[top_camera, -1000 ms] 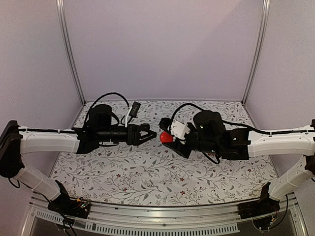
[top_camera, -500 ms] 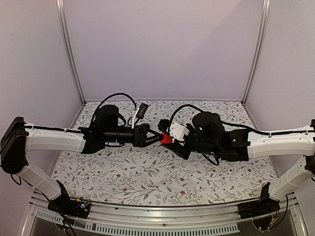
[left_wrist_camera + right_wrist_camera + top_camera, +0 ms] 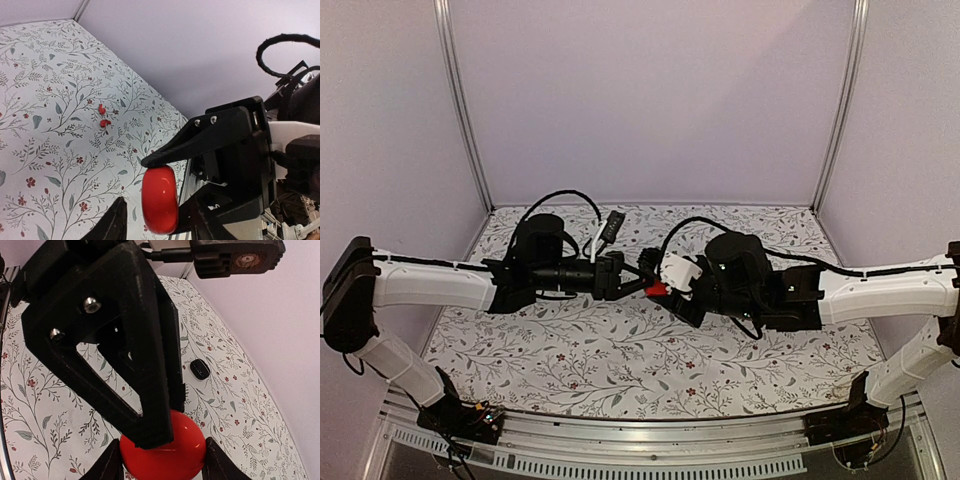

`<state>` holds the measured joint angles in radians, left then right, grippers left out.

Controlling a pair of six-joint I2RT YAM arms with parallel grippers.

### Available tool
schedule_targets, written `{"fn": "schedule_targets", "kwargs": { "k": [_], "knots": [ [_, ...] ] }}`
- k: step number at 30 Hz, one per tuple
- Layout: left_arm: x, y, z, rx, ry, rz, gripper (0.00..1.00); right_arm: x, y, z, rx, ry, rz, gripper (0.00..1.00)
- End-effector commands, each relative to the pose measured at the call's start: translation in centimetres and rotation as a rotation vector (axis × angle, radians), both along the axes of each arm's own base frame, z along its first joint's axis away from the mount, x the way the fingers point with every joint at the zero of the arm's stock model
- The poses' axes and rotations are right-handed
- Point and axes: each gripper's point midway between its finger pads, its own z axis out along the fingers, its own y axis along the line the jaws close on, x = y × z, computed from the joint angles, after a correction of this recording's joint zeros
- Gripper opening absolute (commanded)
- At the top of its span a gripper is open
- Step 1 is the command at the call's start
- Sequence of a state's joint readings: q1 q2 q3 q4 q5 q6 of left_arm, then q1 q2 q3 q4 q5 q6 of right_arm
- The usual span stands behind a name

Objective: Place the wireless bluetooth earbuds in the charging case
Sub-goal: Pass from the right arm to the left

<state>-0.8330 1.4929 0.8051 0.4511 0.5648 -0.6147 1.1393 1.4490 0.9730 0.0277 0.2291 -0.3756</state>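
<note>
1. the right claw [image 3: 162, 467] is clenched on the glossy red case [image 3: 165, 450]. one finger presses each side, and the case is held up off the table.
2. the left claw [image 3: 638, 281] meets it tip to tip from the opposite side. in the right wrist view its black open-framed fingers [image 3: 145, 325] come down onto the top of the case.
3. in the left wrist view one of the left claw's fingertips [image 3: 116, 222] stands just beside the case with a slit of cloth showing between. the other is lost against black parts, so i cannot tell whether this claw is grasping the case or only set around it.
4. the two red earbuds [image 3: 101, 108] lie on the table just beside each other, well apart from both claws. in the left wrist view they sit ahead of that claw's tips and off to their left.
5. a small dark oval thing [image 3: 200, 369] lies on the cloth beyond the right claw. it is too small to tell what it is.
6. the table [image 3: 620, 370] wears a white cloth printed with grey-green leafy sprigs and little red flowers. both claws hang above its middle.
7. plain pale lilac walls [image 3: 650, 100] close in the back and both sides beyond the claws, with metal posts [image 3: 461, 100] at the rear corners.
8. a metal rail [image 3: 640, 440] runs along the near edge.
</note>
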Motion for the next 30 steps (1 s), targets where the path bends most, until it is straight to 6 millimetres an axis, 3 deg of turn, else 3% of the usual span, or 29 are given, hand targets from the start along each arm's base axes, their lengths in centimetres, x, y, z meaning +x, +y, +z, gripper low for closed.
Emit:
{"fn": "schedule_targets", "kwargs": {
  "k": [1,6,14,23,30],
  "knots": [
    [-0.1,-0.9,0.8,-0.018,-0.016,-0.020,0.45,0.2,0.2,0.2,0.000,-0.023,-0.016,0.41],
    [0.0,-1.0,0.5,-0.011,-0.008,-0.020,0.42,0.2,0.1,0.6,0.006,-0.030,-0.017,0.41],
    [-0.2,-1.0,0.3,-0.007,-0.008,-0.029,0.23,0.1,0.1,0.5,0.003,-0.028,-0.020,0.42],
    [-0.5,-0.4,0.5,0.014,-0.051,-0.037,0.05,-1.3,0.2,0.2,0.020,0.030,0.046,0.67],
    [-1.2,0.9,0.1,0.080,-0.173,-0.065,0.01,-4.3,-1.1,1.3,0.106,0.219,0.215,0.71]
  ]
}}
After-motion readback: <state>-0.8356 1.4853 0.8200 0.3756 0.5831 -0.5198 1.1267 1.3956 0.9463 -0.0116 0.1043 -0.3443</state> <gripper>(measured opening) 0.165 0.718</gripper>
